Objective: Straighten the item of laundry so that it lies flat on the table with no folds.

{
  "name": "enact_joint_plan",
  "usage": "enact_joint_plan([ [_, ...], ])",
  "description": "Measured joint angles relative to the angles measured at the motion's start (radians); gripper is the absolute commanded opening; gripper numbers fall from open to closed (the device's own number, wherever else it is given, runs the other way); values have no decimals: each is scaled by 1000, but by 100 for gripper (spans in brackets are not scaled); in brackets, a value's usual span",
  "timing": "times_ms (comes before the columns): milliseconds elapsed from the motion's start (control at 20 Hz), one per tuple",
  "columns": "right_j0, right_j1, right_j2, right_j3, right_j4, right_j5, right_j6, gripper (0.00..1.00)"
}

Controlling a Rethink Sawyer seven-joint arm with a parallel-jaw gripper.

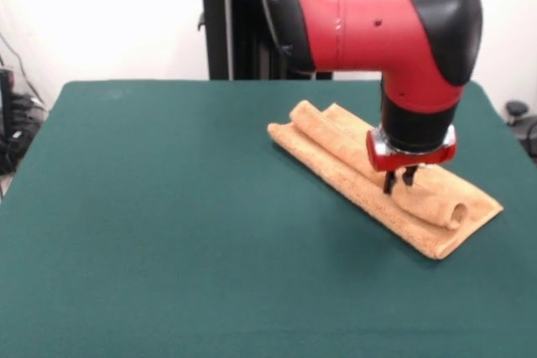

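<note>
So the towel (361,175) is sitting right of centre in the frame, folded up into a long narrow strip that runs diagonally from just above the middle down toward the lower right. It's orange-tan terry and definitely not flat — one long edge is rolled over on itself, and you can see the open end of that roll like a little tube at the lower-right end. The upper-left end shows a couple of stacked, rounded layers too.

The claw (399,182) hangs straight down over the lower-right half of the strip, tips right at the top of the rolled part. The two dark fingers are close together, a narrow gap at most, and I honestly can't tell whether they've pinched any cloth or are just touching it (the tips are small and dark against the fabric).

Above that is the red wrist band, then the fat red and black arm (386,23) coming in from the top of the frame. The dark green counter (151,224) fills most of the picture — black pedestal (231,27) at top centre.
</note>
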Motion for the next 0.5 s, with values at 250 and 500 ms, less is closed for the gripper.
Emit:
enact_joint_plan([
  [250,-74,35,58,-67,-5,129,0,0],
  [500,-115,60,99,-113,-19,212,0,0],
])
